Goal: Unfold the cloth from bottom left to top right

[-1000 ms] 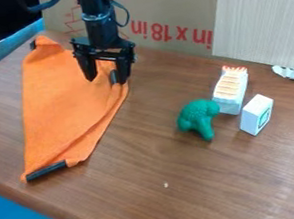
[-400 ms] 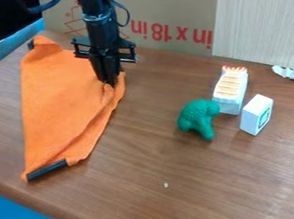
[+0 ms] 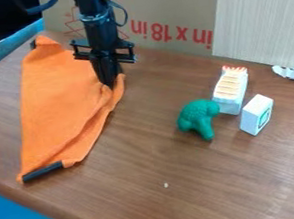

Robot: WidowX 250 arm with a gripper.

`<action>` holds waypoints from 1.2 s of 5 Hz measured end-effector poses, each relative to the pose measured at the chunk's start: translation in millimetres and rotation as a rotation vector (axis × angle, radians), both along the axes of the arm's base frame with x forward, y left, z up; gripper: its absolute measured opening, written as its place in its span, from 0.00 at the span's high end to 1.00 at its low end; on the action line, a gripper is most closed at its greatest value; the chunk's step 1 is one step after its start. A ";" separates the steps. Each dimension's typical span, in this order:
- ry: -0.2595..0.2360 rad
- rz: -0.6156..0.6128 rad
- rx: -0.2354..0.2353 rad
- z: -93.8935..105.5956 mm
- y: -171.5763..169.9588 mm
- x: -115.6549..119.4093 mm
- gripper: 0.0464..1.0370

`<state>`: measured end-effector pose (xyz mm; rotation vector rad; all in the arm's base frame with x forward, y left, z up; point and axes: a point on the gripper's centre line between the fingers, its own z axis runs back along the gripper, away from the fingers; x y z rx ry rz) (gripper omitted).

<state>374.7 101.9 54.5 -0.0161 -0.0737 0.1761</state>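
Unfolding status: claw (image 3: 110, 84) engaged, orange cloth (image 3: 54, 102) not yet spread

1. Position. The orange cloth lies on the left part of the bench (image 3: 206, 185), running from near the back left corner down to the front edge. A black strip (image 3: 43, 171) sits along its end by that edge.

2. Claw. The claw is at the right side of the orange cloth, its fingers narrow and closed on a bunch of fabric. Creases run from the grip down the right side towards the front end.

3. Progress. Done: the grip is made. Left: the opening out itself. The orange cloth forms a long, tapering shape with overlapping folds on its right, so little of the unfolding appears complete (how many layers lie beneath cannot be told).

4. Next step, as judged. Draw the gripped fabric towards the back right corner, then release.

5. Caution. The front end may drag along with the pull. The green toy (image 3: 198, 118) stands well apart, beside two white blocks (image 3: 230, 89).
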 end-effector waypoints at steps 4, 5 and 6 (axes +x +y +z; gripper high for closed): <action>-0.051 -0.032 -0.277 38.4 27.2 -14.8 1.00; -0.087 -0.025 -0.321 53.0 46.2 -28.3 1.00; -0.106 -0.017 -0.355 62.5 67.6 -44.6 1.00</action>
